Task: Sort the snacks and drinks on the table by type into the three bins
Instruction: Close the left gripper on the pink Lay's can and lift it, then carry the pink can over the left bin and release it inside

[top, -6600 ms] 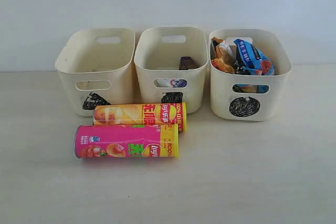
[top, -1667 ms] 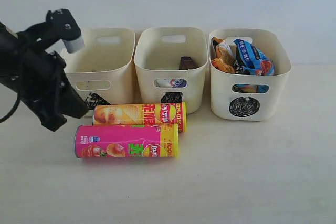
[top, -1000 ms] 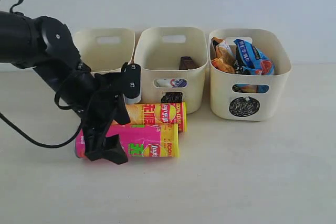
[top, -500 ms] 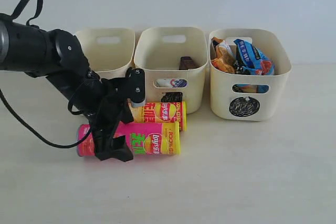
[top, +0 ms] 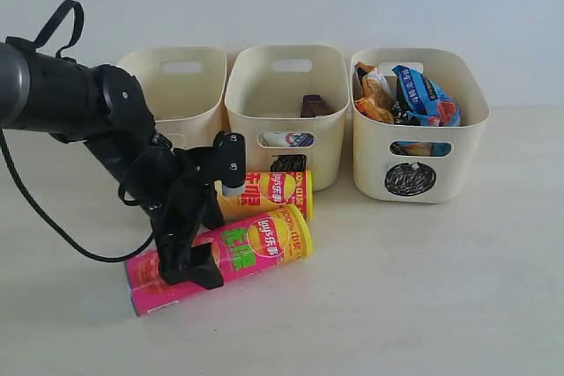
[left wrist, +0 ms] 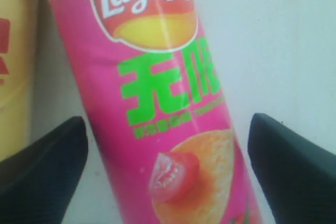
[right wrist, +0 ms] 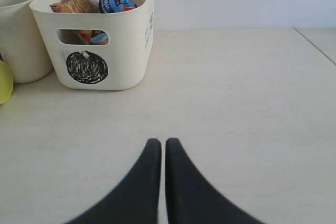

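Observation:
The pink chip can (top: pixel 256 244) (left wrist: pixel 157 103) lies slanted on the table (top: pixel 423 288), its left end nearer the front. My left gripper (top: pixel 189 261) (left wrist: pixel 168 121) straddles it, open, with a gap showing beside each finger. The yellow-orange chip can (top: pixel 273 189) (left wrist: pixel 16 51) lies just behind it. The circle bin (top: pixel 458 156) (right wrist: pixel 126 51) holds the blue bag (top: pixel 419 85) and orange bag (top: pixel 374 99). The square bin (top: pixel 326 129) holds the dark purple carton (top: pixel 315 106) and the white and blue carton (top: pixel 286 139). My right gripper (right wrist: pixel 163 142) is shut and empty over bare table.
The triangle bin (top: pixel 198 103) stands at the left behind my left arm, which covers its mark. The three bins form a row along the back wall. In the right wrist view the table's edge (right wrist: pixel 315 45) runs off to one side.
My left gripper has come down over the pink can. The can has swung, its left end toward the front and its right end up against the yellow-orange can.

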Robot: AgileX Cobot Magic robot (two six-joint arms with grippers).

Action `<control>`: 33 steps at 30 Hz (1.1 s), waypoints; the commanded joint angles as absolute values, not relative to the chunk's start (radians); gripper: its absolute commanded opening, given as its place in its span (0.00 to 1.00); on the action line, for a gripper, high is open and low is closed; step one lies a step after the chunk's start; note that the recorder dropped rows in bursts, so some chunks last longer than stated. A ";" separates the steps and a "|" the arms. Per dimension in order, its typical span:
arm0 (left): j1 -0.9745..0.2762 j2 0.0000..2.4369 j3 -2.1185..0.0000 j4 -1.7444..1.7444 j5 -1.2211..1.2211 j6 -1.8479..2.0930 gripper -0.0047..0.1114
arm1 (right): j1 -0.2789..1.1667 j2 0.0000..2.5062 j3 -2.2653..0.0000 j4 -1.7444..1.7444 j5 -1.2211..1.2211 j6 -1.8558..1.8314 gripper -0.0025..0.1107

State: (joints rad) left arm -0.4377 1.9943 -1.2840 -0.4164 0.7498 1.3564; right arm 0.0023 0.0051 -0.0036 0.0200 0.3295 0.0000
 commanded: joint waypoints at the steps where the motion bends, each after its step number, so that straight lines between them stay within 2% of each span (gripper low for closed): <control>1: -0.462 2.013 -1.280 -0.438 0.759 1.332 0.69 | -0.001 0.000 0.000 0.021 0.324 0.000 0.02; 6: -0.477 2.055 -1.280 -0.389 0.752 1.239 0.68 | -0.001 0.000 0.000 0.021 0.324 0.000 0.02; 7: -0.477 2.055 -1.280 -0.377 0.752 1.206 0.61 | -0.001 0.000 0.000 0.021 0.324 0.000 0.02; 9: -0.477 2.053 -1.280 -0.377 0.754 1.205 0.34 | -0.001 0.000 0.000 0.021 0.324 0.000 0.02; 10: -0.477 2.053 -1.280 -0.377 0.766 1.205 0.11 | -0.001 0.000 0.000 0.021 0.324 0.000 0.02; 11: -0.477 2.053 -1.280 -0.377 0.776 1.214 0.08 | -0.001 0.000 0.000 0.021 0.324 0.000 0.02; 20: -0.477 2.022 -1.280 -0.385 0.836 1.206 0.07 | -0.001 0.000 0.000 0.021 0.324 0.000 0.02; 33: -0.477 1.850 -1.280 -0.384 1.073 1.105 0.07 | -0.001 0.000 0.000 0.021 0.324 0.000 0.02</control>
State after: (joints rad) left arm -0.4708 1.9095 -1.2840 -0.3812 1.0392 1.1639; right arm 0.0000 0.0051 -0.0036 0.0200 0.3295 0.0000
